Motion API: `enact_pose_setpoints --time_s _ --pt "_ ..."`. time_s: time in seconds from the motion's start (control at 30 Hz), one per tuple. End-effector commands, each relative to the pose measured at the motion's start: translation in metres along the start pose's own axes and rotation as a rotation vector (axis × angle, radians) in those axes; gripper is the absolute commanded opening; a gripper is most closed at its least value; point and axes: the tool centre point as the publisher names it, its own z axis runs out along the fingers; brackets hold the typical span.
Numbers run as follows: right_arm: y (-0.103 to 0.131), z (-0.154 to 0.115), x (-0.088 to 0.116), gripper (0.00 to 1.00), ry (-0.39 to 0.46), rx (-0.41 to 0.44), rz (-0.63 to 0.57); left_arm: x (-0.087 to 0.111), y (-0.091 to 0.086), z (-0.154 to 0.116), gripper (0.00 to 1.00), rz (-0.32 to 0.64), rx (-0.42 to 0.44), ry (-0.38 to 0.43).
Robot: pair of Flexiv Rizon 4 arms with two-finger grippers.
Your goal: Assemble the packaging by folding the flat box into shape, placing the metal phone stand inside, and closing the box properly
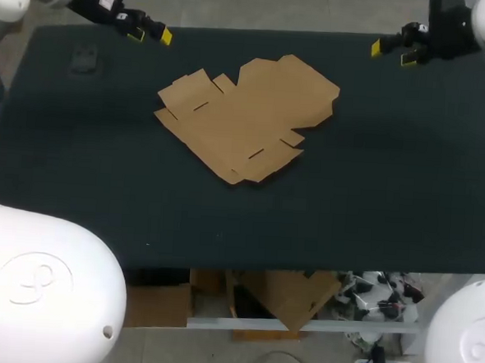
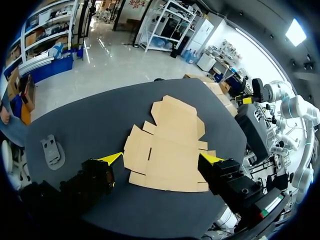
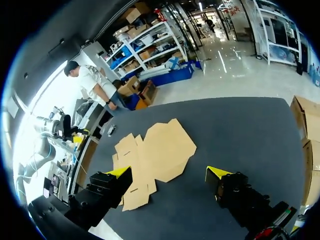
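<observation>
- Flat box blank (image 1: 246, 120): brown cardboard, unfolded, lying flat on the dark desk (image 1: 374, 181), about mid-desk.
- Blank's long axis is diagonal in the head view, from the near-left to the far-right.
- The wide, rounded panel points to the far-right. The end with small flaps and slits points to the near-left.
- No panel is raised, and nothing is lying on the blank.
- Metal phone stand (image 1: 84, 59): dark grey, lying flat near the desk's far-left corner.
- The stand is well apart from the blank, off its left side. It is too small and dim in the head view to tell which way it points.
- In the left wrist view the stand (image 2: 52, 151) looks longer than wide. It lies beside the left finger, on the side away from the blank.
- Left tool (image 1: 151, 34): above the desk's far edge, left of the blank. Its 2 yellow tips are spread wide with nothing between them, and it touches nothing.
- In the left wrist view the blank lies ahead of and below the spread fingers.
- Right tool (image 1: 392, 52): above the far edge, right of the blank. Its fingers are also spread wide and it is empty.
- In the right wrist view the blank lies ahead, nearer one finger, with bare desk under the other.
- The 2 tools are well apart, 1 on each side of the blank's far end.
</observation>
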Motion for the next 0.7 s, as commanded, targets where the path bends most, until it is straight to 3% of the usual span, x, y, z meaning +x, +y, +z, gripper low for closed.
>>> enact_pose_setpoints --time_s 0.03,0.2,0.47,0.7 --pt "-0.006 -0.001 0.009 1.00 -0.046 0.000 0.082 0.003 0.004 -0.001 1.00 0.002 0.000 -0.018" --pt "-0.023 -0.002 0.013 1.00 -0.038 0.008 0.212 0.002 0.007 0.002 1.00 0.007 -0.011 -0.034" --pt "-0.044 -0.004 0.018 1.00 -0.004 0.039 0.319 -0.005 0.008 0.011 1.00 0.038 -0.059 -0.037" --pt "-0.054 -0.008 0.021 1.00 0.011 0.053 0.384 -0.024 0.012 0.029 1.00 0.072 -0.117 -0.030"
